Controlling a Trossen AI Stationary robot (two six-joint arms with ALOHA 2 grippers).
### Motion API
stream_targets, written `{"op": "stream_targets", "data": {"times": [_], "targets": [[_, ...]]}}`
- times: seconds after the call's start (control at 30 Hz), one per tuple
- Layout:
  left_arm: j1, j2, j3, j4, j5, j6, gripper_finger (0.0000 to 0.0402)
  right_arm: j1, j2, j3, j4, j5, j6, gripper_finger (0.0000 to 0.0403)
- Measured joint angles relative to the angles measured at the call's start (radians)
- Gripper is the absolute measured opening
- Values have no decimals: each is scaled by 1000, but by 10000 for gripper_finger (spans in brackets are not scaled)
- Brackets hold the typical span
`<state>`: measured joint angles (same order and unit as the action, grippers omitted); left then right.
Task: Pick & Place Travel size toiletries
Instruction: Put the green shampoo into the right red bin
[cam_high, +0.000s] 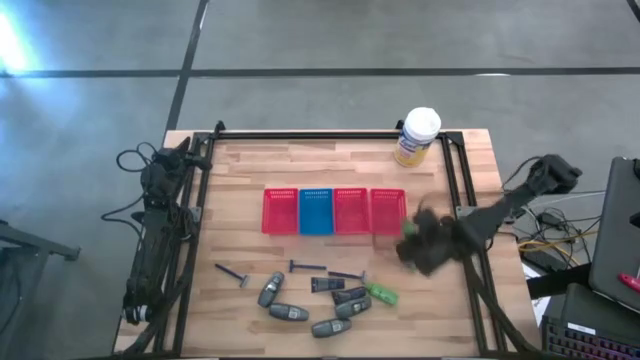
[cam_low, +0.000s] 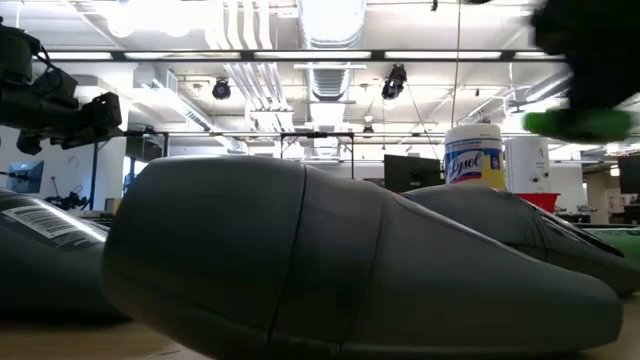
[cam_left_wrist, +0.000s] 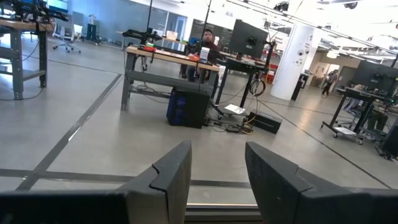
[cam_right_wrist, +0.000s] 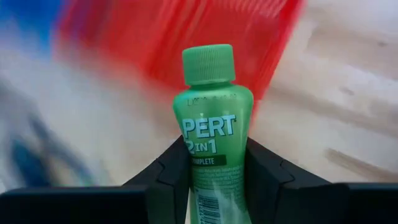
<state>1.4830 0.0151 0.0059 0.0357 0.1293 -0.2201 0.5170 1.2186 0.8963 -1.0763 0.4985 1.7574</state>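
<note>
My right gripper is over the table's right part, beside the rightmost red basket, shut on a bright green small bottle. The bottle also shows high up in the low view. On the near part of the table lie thin dark razors, grey oval bottles, small dark bottles and another green bottle, all on their sides. My left gripper is open and empty, parked off the table's left edge. My right gripper pinches the green bottle's body between its two fingers, below the shoulder, one finger on each side. The bottle runs along the fingers, its cap pointing away from the wrist. It is lifted clear of the table.
Four mesh baskets stand in a row mid-table: red, blue, red, red. A large white-and-yellow canister stands at the far right. A grey oval bottle fills the low view.
</note>
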Motion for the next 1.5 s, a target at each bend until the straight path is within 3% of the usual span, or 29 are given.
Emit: {"op": "stream_targets", "data": {"times": [0.07,0.13,0.27,0.4,0.67,0.87,1.1,1.2,1.3,1.5], "targets": [[0,0,0,0,0,0,156,-102,-44,-4,30,61,57,106],[0,0,0,0,0,0,156,-203,-67,-5,105,70,4,112],[0,0,0,0,0,0,156,-403,-54,-30,225,-116,-224,128],[0,1,0,0,0,0,156,-525,14,-64,252,-247,-279,138],[0,1,0,0,0,0,156,-567,142,-104,347,-287,-208,147],[0,2,0,0,0,0,156,-566,170,-69,350,-264,-254,205],[0,2,0,0,0,0,156,-566,113,-66,262,-262,-316,274],[0,2,0,0,0,0,156,-550,61,-64,226,-320,-529,296],[0,2,0,0,0,0,156,-496,4,-49,165,-429,-879,310],[0,2,0,0,0,0,156,-341,-26,-46,23,-536,-1455,319]]}}
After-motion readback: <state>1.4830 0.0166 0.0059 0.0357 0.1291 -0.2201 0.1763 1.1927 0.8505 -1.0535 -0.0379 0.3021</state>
